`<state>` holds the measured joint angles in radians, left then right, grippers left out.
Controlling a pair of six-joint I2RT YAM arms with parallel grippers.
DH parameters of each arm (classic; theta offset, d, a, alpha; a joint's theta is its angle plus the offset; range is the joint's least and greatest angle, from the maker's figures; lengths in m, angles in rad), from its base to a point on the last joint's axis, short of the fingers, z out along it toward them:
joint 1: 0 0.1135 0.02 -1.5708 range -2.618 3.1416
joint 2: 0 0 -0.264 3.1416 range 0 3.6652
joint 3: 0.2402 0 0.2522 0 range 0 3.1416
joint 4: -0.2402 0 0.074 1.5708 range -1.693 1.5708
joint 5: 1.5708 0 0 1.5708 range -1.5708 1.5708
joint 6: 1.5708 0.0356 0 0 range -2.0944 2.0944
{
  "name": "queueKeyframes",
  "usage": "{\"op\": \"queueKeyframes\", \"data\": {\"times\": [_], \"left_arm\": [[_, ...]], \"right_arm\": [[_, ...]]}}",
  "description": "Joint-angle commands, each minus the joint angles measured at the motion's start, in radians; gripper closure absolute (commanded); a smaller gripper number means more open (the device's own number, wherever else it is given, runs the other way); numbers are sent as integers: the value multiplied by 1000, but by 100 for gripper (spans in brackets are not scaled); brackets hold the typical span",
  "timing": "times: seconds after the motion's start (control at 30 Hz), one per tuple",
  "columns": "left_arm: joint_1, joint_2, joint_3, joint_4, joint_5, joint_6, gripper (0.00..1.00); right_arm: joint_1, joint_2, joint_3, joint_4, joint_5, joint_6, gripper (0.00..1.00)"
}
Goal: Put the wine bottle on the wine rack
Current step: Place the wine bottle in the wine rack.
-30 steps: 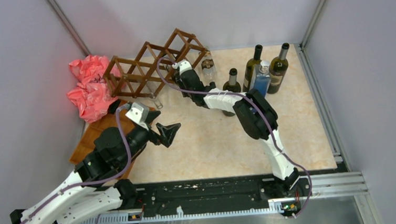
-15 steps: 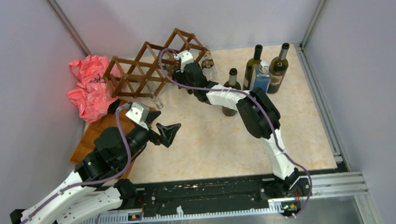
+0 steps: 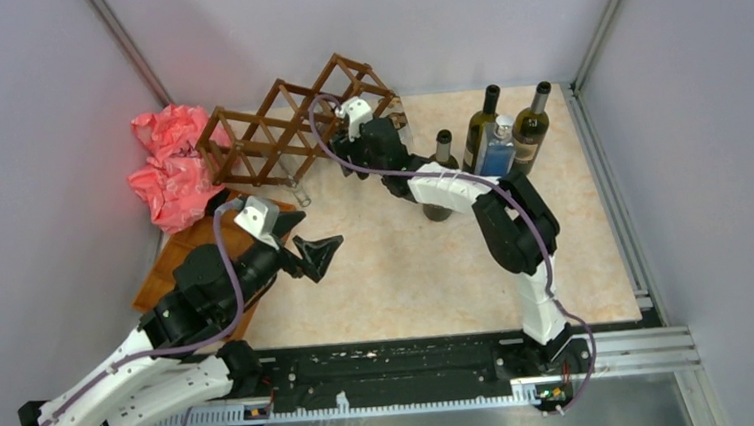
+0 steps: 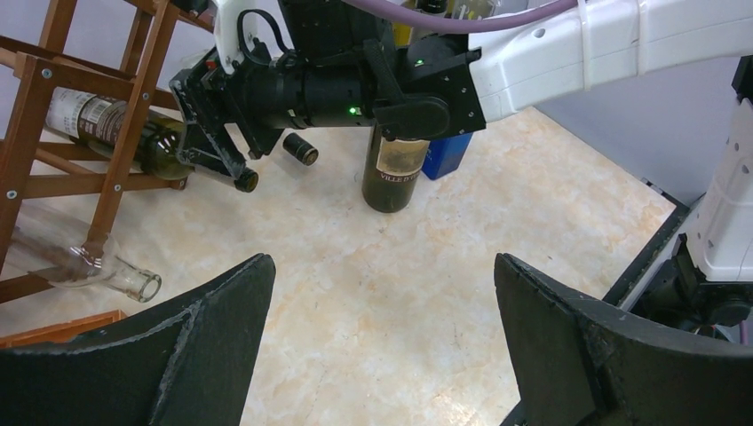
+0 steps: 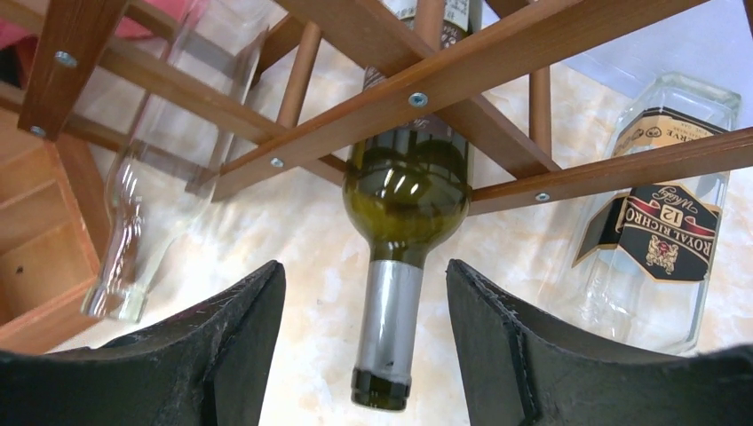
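Far left: pink crumpled bag (image 3: 171,167) and brown tray (image 3: 162,278), neither involved. Left end effector (image 3: 324,255) hovers over bare table (image 3: 408,281), fingers spread wide, holding nothing. It looks parked there to keep out of the way.

Wine rack (image 3: 267,130) stands at the back left. A clear bottle (image 5: 151,177) lies in a lower cell.

The wine bottle (image 5: 406,191) lies through the next cell, its body carried on the slats. The neck sticks out toward the right wrist, tilted down, cap just off the table.

Right end effector (image 5: 362,284): released. Fingers sit either side of the neck with a gap on both sides, no contact. The rack looks to be carrying the bottle alone, so placement reads as done.

Right of that: square clear bottle (image 5: 661,213) on the table under the rack's right end, standing bottles (image 3: 507,129) well apart.
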<state>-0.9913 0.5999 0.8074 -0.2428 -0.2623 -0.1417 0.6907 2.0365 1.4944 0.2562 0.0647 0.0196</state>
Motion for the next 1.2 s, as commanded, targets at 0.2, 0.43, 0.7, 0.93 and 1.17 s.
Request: {"op": "queueKeyframes", "data": {"times": [0.2,0.43,0.7,0.93,1.17], "left_arm": [[2,-36,0,50,24,-13,1],[2,-58,-14,56,34,-17,1],[3,-80,-35,60,50,-31,1],[3,-107,-59,74,55,-38,1],[2,-119,-74,79,57,-42,1]], "right_arm": [[0,-175,-89,-37,-180,-167,35],[0,-239,-119,-139,-340,-270,37],[-1,-286,-149,-223,-417,-368,38],[0,-337,-176,-338,-514,-494,38],[0,-358,-210,-410,-578,-621,37]]}}
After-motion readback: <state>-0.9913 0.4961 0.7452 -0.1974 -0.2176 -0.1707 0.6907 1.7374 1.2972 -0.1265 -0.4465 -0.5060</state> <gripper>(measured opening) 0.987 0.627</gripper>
